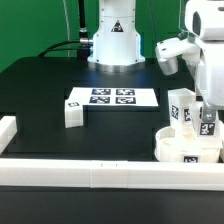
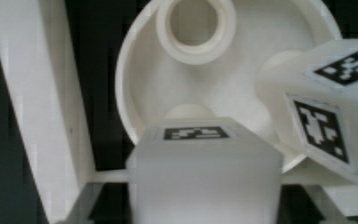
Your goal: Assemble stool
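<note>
The round white stool seat lies at the exterior view's lower right. In the wrist view the seat shows an empty socket. My gripper hangs over the seat, shut on a white tagged leg block. From the wrist, that leg block fills the space between my gripper's jaws. A second leg stands upright at the seat, close beside the held one; it also shows in the wrist view. A third leg lies alone on the black table, towards the exterior view's left.
The marker board lies flat mid-table, in front of the robot base. White border rails run along the front and the left edge; one rail passes close beside the seat.
</note>
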Robot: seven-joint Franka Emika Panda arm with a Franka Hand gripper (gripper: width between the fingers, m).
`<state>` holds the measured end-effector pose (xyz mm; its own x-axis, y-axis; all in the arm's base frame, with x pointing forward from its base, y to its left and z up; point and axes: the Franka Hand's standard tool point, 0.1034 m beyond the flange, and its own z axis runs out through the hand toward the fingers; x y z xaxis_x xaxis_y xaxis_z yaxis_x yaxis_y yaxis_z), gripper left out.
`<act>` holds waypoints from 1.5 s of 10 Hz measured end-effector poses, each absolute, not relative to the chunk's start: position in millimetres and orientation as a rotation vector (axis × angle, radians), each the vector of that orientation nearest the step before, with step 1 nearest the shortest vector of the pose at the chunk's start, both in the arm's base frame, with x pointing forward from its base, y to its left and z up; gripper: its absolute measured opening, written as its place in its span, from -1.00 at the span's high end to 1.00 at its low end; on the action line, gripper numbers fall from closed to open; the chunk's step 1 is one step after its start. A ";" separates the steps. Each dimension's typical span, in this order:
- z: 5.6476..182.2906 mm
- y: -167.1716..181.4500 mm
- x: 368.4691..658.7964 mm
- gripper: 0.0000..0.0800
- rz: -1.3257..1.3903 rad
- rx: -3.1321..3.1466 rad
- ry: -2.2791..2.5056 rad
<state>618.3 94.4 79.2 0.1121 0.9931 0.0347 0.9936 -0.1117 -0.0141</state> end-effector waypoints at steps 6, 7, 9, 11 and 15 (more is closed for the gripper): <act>78.8 95.1 617.4 0.16 -0.007 -2.764 -1.400; 78.8 95.8 617.3 0.16 -0.008 -2.831 -1.236; 78.7 96.0 617.2 0.15 -0.004 -2.922 -0.952; 78.9 96.1 617.4 0.15 0.002 -2.985 -0.707; 79.0 96.6 617.7 0.15 0.014 -3.050 -0.327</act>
<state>617.7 96.6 79.0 0.9773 0.2119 -0.0012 0.2112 -0.9746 -0.0741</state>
